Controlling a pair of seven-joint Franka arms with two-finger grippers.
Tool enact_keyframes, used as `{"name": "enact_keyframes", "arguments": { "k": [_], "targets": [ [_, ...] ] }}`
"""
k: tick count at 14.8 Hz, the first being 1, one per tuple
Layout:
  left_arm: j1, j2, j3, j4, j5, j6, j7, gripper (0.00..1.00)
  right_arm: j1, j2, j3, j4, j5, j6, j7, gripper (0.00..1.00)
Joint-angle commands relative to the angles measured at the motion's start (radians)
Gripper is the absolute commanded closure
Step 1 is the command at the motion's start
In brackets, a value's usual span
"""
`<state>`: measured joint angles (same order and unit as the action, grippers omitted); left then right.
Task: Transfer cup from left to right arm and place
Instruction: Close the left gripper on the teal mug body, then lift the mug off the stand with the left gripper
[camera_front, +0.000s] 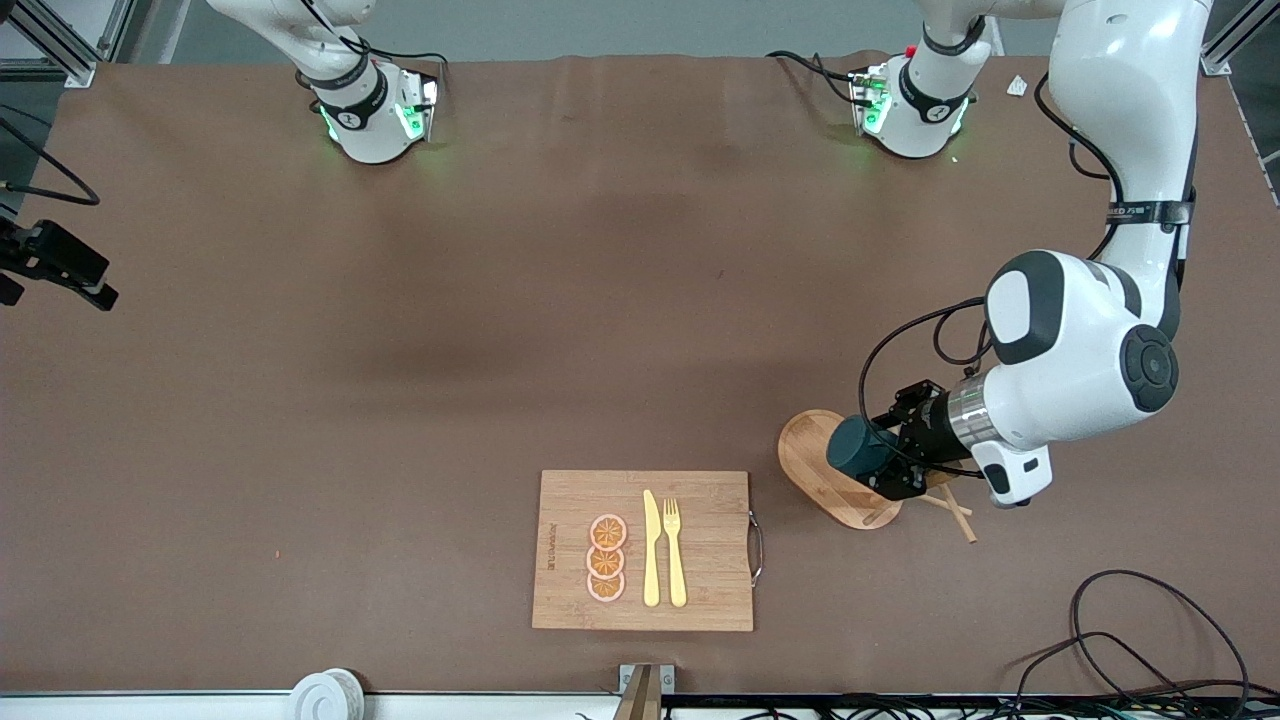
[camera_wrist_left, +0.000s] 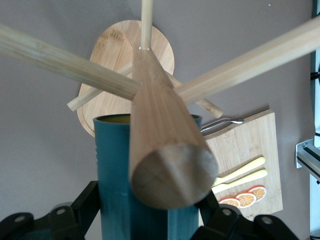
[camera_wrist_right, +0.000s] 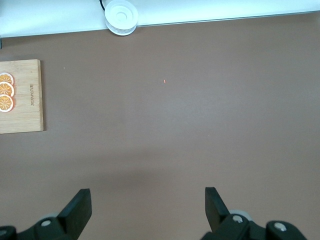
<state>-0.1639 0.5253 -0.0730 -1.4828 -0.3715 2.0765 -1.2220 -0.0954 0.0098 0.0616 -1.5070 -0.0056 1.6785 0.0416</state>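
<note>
We see one line of small dark print along the edge of the wooden cutting board (camera_front: 642, 550) beside the orange slices (camera_front: 606, 560); its letters are too small to read. A dark band on the left arm (camera_front: 1150, 213) carries pale lettering, also illegible.

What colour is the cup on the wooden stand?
Dark teal-green cup, tan inside; the left wrist view shows it best.

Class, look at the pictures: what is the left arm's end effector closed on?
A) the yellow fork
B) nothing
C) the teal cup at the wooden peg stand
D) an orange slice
C: the left end effector clamps the teal cup over the wooden peg stand.
</note>
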Motion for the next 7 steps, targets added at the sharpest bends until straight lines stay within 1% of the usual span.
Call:
{"name": "enact_keyframes", "arguments": {
  "k": [1, 3, 4, 7],
  "targets": [
    [0.009, 0.004, 0.002, 0.021, -0.007, -0.003, 0.015, 0.53, -0.026, 0.002, 0.020, 0.011, 0.001, -0.008, 0.003, 0.00],
    [-0.003, -0.002, 0.002, 0.030, -0.009, -0.003, 0.018, 0.60, -0.026, 0.002, 0.018, 0.011, 0.001, -0.008, 0.003, 0.00],
    [-0.006, -0.004, -0.001, 0.051, -0.009, -0.003, 0.015, 0.62, -0.026, 0.002, 0.020, 0.011, 0.001, -0.008, 0.003, 0.00],
    [-0.006, -0.042, -0.043, 0.059, 0.025, -0.004, 0.018, 0.62, -0.026, 0.002, 0.018, 0.011, -0.001, -0.008, 0.003, 0.00]
  ]
}}
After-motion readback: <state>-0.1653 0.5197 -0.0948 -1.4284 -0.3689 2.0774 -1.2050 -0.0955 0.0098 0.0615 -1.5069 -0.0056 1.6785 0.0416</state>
